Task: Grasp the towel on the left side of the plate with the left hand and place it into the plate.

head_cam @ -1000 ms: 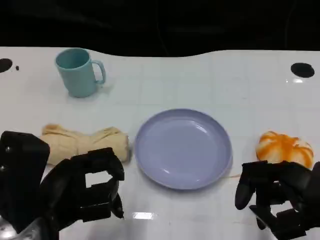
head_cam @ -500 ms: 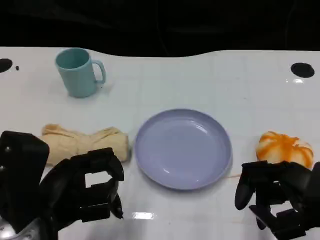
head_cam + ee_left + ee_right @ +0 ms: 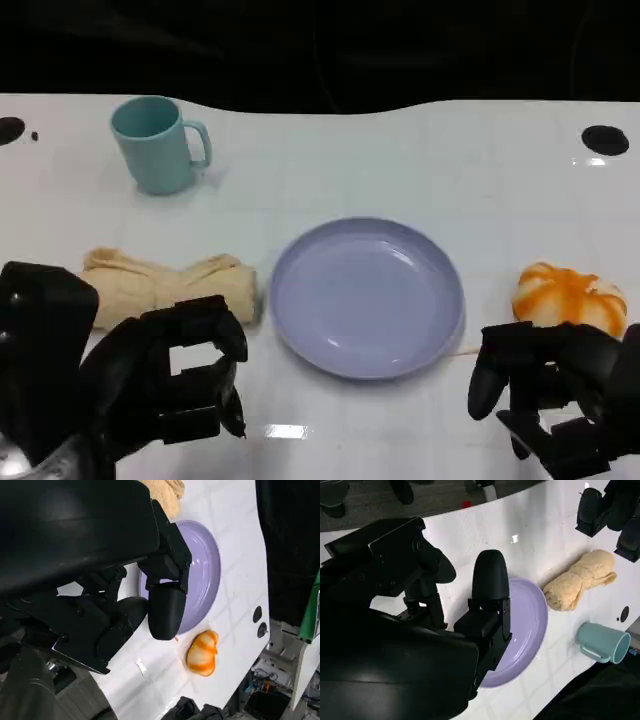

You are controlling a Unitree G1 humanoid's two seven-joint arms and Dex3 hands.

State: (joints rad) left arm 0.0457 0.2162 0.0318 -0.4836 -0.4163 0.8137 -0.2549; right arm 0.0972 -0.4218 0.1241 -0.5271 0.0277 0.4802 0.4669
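Nothing moved: left hand [image 3: 165, 375] hovered, fingers [image 3: 205, 345] curled and empty, near the towel [image 3: 165, 285] left of the plate [image 3: 365, 295]. Right hand [image 3: 550, 395] likewise empty beside the orange thing [image 3: 570, 295]; cup [image 3: 155, 145] behind.

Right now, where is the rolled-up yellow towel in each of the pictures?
Head view: the rolled beige-yellow cloth towel lies at the middle left, beside the round lilac plate.
Left wrist view: only its end peeks out at the top edge, next to the plate.
Right wrist view: the towel lies at the right, past the plate.
Shared landmark: the plate.
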